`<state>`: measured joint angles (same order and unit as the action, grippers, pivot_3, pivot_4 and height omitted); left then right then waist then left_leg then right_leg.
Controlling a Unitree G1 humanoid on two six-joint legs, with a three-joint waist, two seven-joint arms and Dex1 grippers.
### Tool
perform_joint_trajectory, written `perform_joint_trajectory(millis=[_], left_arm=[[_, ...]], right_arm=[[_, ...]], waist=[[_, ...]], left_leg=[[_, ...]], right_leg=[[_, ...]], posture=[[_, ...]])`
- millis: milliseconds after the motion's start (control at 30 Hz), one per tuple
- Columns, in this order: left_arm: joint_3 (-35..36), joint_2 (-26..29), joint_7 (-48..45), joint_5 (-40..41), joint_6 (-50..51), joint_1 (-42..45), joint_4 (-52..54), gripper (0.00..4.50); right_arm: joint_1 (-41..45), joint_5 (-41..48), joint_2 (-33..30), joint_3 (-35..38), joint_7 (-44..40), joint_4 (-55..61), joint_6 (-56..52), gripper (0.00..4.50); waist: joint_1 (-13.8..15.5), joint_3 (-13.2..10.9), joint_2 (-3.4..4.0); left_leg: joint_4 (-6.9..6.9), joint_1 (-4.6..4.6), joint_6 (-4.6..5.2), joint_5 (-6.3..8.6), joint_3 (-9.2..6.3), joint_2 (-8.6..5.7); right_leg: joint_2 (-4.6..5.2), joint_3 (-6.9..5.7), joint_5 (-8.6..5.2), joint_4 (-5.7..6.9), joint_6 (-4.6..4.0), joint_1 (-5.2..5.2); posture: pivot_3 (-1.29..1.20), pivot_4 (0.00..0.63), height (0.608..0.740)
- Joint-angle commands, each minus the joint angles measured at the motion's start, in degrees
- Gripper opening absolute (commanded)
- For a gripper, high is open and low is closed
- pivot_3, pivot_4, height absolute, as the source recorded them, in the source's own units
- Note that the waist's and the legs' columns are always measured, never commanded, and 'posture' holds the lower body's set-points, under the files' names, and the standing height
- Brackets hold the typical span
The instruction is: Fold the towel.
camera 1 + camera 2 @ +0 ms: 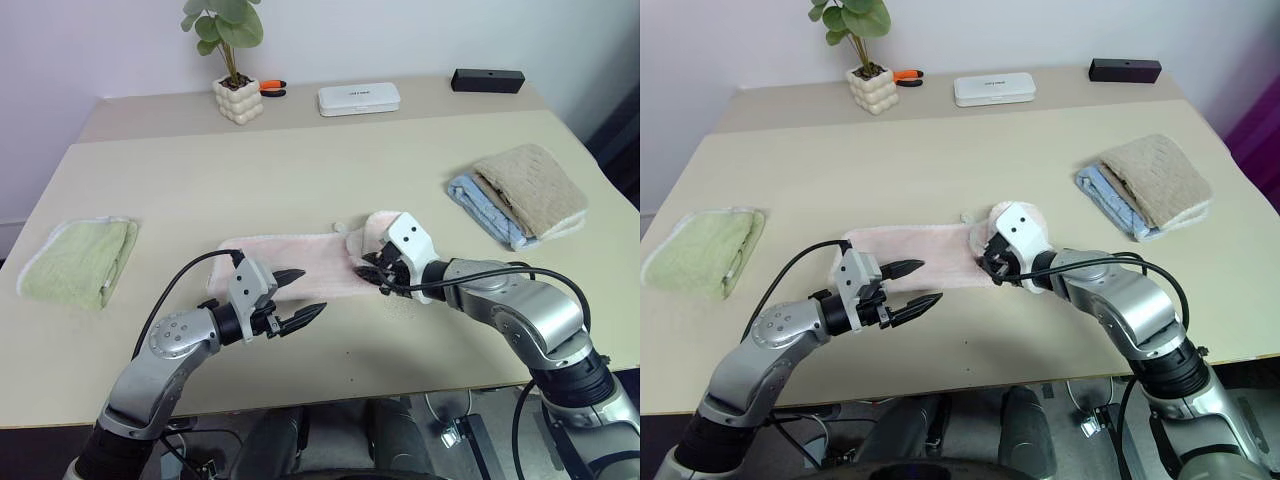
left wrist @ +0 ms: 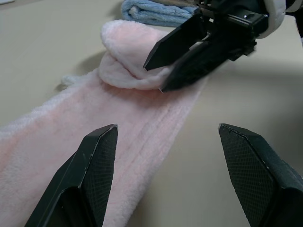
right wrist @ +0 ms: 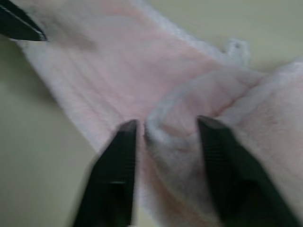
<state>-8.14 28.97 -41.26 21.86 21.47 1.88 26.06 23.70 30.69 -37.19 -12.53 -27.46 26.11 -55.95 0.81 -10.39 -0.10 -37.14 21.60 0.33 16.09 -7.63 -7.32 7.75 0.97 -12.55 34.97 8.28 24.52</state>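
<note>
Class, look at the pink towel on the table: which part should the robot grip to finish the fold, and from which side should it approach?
Probably the raised, rolled-over end of the pink towel, under the right end effector. That end stands up in a bump, so fingers can pinch it from the robot's right and carry it leftward over the flat strip.

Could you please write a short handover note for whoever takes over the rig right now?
Left claw: open, holding nothing, at the near edge of the towel.
Right claw: fingers apart around the bunched fold at the towel's right end; whether it grips is unclear.
Towel: a long pink strip on the table, its right end curled over onto itself.
Done: that right end has been brought partway over.
Left: lay the fold flat and finish folding.
</note>
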Motion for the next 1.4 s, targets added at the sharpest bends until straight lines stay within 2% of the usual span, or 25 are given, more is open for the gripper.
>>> perform_joint_trajectory(millis=[33, 67, 167, 200, 267, 333, 467, 533, 667, 833, 967, 1033, 1100, 1167, 1300, 1367, 1400], left_arm=[[0.26, 0.13, -0.61, -0.16, -1.21, 0.41, 1.07, 3.49], [0.35, 0.19, -0.71, -0.16, -1.25, 0.43, 0.99, 3.49], [0.93, 0.37, -0.94, -0.02, -1.41, 0.45, 0.63, 3.49], [1.10, 0.40, -0.94, -0.01, -1.46, 0.47, 0.50, 3.49], [1.34, 0.46, -1.01, 0.04, -1.56, 0.55, 0.20, 3.49], [1.45, 0.46, -1.13, 0.04, -1.63, 0.73, -0.09, 3.49], [1.36, 0.38, -1.20, -0.10, -1.65, 1.09, -0.49, 3.49], [1.33, 0.38, -1.21, -0.12, -1.66, 1.11, -0.51, 3.49], [2.00, 0.70, -0.87, -0.09, -1.52, 0.52, -0.10, 3.49], [3.01, 0.47, 1.22, -0.23, -0.95, -2.23, 1.69, 3.49], [4.16, 0.05, 2.91, -0.02, -0.90, -3.62, 2.15, 3.49], [5.93, -0.69, 4.77, 1.39, 0.18, -5.03, 3.28, 3.49], [9.72, -2.49, 8.48, 4.57, 3.08, -7.62, 5.35, 3.49], [13.02, -4.42, 12.33, 7.59, 6.66, -9.61, 7.19, 3.49], [15.65, -5.99, 15.63, 10.82, 10.46, -10.62, 9.24, 3.49], [21.36, -10.10, 21.55, 22.26, 15.78, -17.81, 12.70, 4.02], [23.32, -11.41, 23.80, 26.37, 17.71, -20.15, 13.86, 4.36]], right_arm=[[-1.06, 2.25, -2.78, 6.90, -4.91, 5.11, 3.76, 3.84], [-1.36, 2.88, -3.56, 9.19, -6.16, 5.14, 4.69, 4.24], [-0.67, 5.30, -3.02, 16.14, -6.70, 1.97, 5.74, 4.24], [0.04, 4.98, -2.66, 17.72, -6.05, -0.23, 5.96, 3.97], [0.98, 2.29, -3.04, 18.02, -5.51, -4.39, 7.38, 3.21], [1.17, -1.61, -3.80, 15.79, -6.18, -7.94, 10.62, 2.20], [2.68, -8.93, -1.23, 10.03, -6.55, -16.47, 18.19, 0.20], [2.90, -10.19, -0.62, 9.49, -7.16, -17.78, 19.80, 0.09], [1.43, -14.70, 2.35, 2.82, -10.42, -21.56, 25.34, 0.09], [-2.15, -17.07, 6.26, -1.29, -11.07, -22.87, 26.10, 0.09], [-2.02, -18.59, 6.68, 0.74, -10.37, -22.07, 27.84, 0.09], [-0.76, -16.65, 6.61, 3.81, -11.01, -20.34, 27.90, 0.09], [0.97, -14.72, 4.42, 6.06, -14.22, -16.93, 28.52, 0.61], [1.98, -14.07, 2.42, 6.61, -17.23, -14.33, 29.50, 1.33], [2.31, -13.75, 1.56, 6.79, -19.03, -12.62, 29.31, 3.40], [4.16, -13.32, 0.30, 5.53, -23.32, -9.64, 31.32, 4.46], [4.69, -13.43, -0.03, 5.02, -24.78, -8.82, 32.24, 4.50]], waist=[[0.09, 0.00, 0.00], [0.09, 0.00, 0.00], [0.02, -0.01, -0.02], [-0.07, -0.01, -0.02], [-0.09, -0.01, -0.01], [-0.05, -0.01, -0.01], [-0.18, -0.01, -0.01], [-0.12, -0.01, 0.00], [-0.17, -0.01, -0.01], [-0.19, 0.00, 0.00], [-0.12, 0.03, -0.03], [-0.12, 0.03, -0.03], [-0.20, 0.00, 0.00], [-0.15, 0.00, 0.00], [-0.06, 0.02, -0.04], [-0.19, 0.02, -0.04], [-0.55, 0.01, -0.04]], left_leg=[[0.00, 0.01, 0.00, 0.00, 0.00, 0.00], [-0.01, 0.02, 0.00, 0.00, 0.00, -0.01], [-0.02, 0.01, 0.00, 0.00, 0.01, -0.01], [-0.01, -0.01, 0.00, 0.01, 0.00, 0.00], [0.00, -0.03, -0.01, 0.01, 0.01, 0.05], [0.01, -0.04, -0.01, 0.01, 0.01, 0.06], [0.01, -0.05, -0.02, 0.01, 0.05, 0.06], [0.03, -0.05, -0.03, 0.01, 0.04, 0.06], [0.02, -0.05, -0.07, 0.03, 0.04, 0.06], [0.03, -0.06, -0.11, 0.06, 0.02, 0.08], [0.02, -0.12, -0.13, 0.07, 0.01, 0.09], [0.02, -0.12, -0.13, 0.07, 0.01, 0.09], [0.02, -0.08, -0.13, 0.07, 0.02, 0.09], [0.03, -0.08, -0.15, 0.08, 0.01, 0.09], [0.03, -0.10, -0.16, 0.09, -0.01, 0.16], [0.00, -0.08, -0.16, 0.09, -0.01, 0.15], [0.01, -0.07, -0.15, 0.10, 0.03, 0.14]], right_leg=[[0.00, 0.00, 0.00, 0.00, 0.00, 0.00], [0.01, 0.00, 0.00, -0.01, 0.00, 0.00], [0.00, 0.00, 0.00, -0.01, 0.01, -0.02], [-0.01, 0.00, 0.00, 0.00, 0.01, -0.02], [-0.06, 0.00, 0.02, 0.00, -0.03, -0.03], [-0.06, 0.00, 0.03, 0.00, -0.05, -0.02], [-0.06, 0.00, 0.04, 0.00, -0.07, -0.02], [-0.06, 0.00, 0.05, 0.01, -0.07, 0.00], [-0.06, 0.00, 0.05, 0.01, -0.08, 0.01], [-0.08, 0.01, 0.06, 0.03, -0.09, 0.02], [-0.10, 0.02, 0.08, 0.04, -0.12, -0.03], [-0.11, 0.02, 0.08, 0.04, -0.12, -0.03], [-0.10, 0.03, 0.08, 0.05, -0.12, 0.01], [-0.11, 0.04, 0.08, 0.06, -0.12, 0.03], [-0.16, 0.00, 0.08, 0.08, -0.13, 0.00], [-0.14, 0.00, 0.08, 0.07, -0.13, -0.02], [-0.12, 0.03, 0.08, 0.01, -0.12, 0.00]], posture=[[0.00, 0.150, 0.740], [0.00, 0.150, 0.740], [0.00, 0.150, 0.740], [0.00, 0.150, 0.740], [0.00, 0.150, 0.740], [0.00, 0.150, 0.740], [0.00, 0.150, 0.740], [0.00, 0.150, 0.740], [0.00, 0.150, 0.740], [0.00, 0.150, 0.740], [0.00, 0.150, 0.740], [0.00, 0.150, 0.740], [0.00, 0.150, 0.740], [0.00, 0.150, 0.740], [0.00, 0.150, 0.740], [0.00, 0.150, 0.740], [0.00, 0.150, 0.740]])
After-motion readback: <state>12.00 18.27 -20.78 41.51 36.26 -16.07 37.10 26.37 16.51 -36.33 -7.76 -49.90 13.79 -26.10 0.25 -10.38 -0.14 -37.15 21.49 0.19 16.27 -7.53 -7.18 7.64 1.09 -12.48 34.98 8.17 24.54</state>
